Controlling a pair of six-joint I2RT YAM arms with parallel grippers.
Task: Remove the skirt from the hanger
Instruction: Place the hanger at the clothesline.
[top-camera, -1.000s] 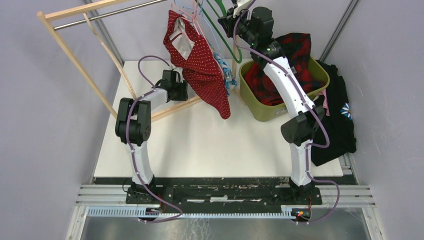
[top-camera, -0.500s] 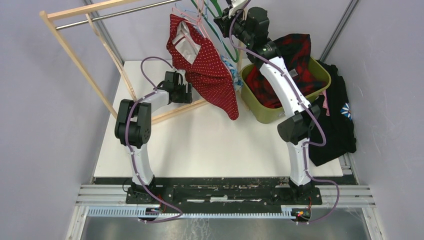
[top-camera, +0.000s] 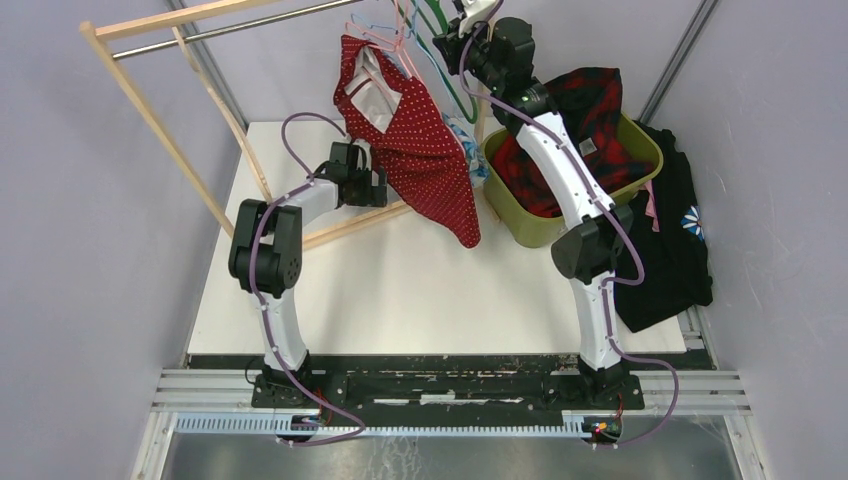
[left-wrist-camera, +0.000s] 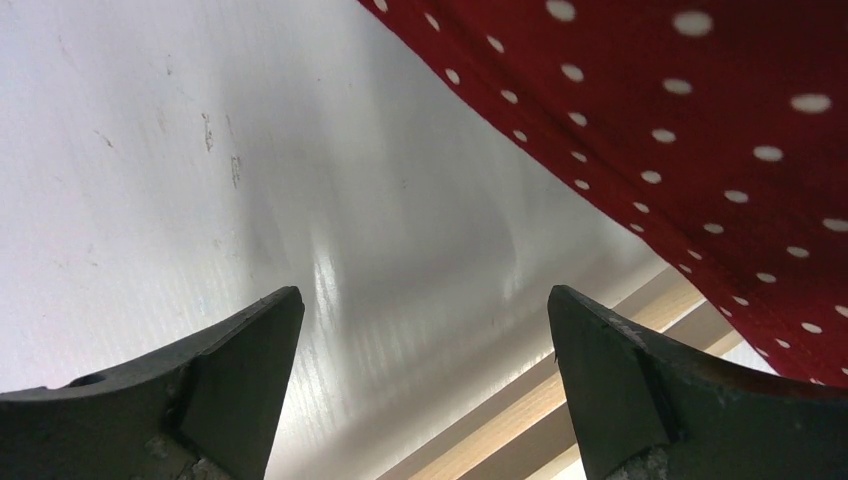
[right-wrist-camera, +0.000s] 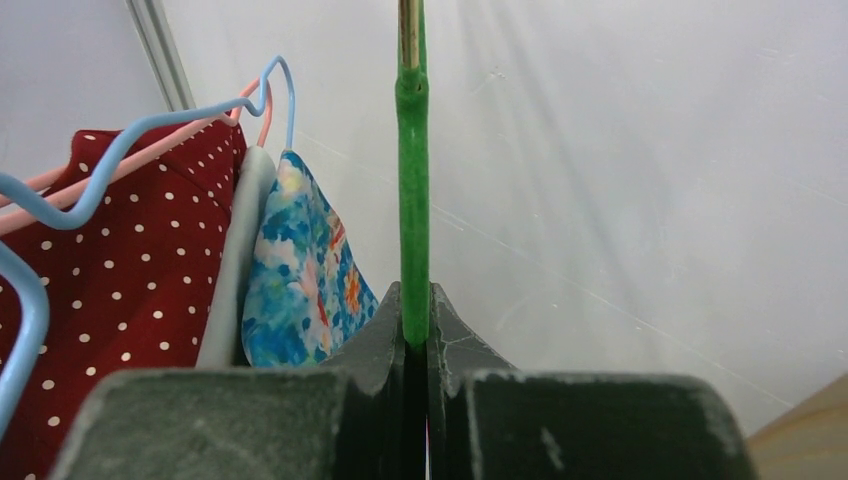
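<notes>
While right tool (right-wrist-camera: 416, 300) clamps green hanger (right-wrist-camera: 411, 200) and left tool (left-wrist-camera: 420, 300) gapes, plaid cloth (top-camera: 600, 97) fills the bin (top-camera: 527, 228).

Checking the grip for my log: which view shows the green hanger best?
Right wrist: the green hanger runs straight up out of the right gripper, which is shut on it. Top external shows only its thin curve beside the arm; left wrist shows none of it.

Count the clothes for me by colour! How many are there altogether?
Red skirt with white dots, on a hanger: 1
Blue flowery cloth, hanging next to it: 1
Red and black checked cloth, in the green bin: 1
Black cloth, beside the bin: 1
Total: 4
</notes>
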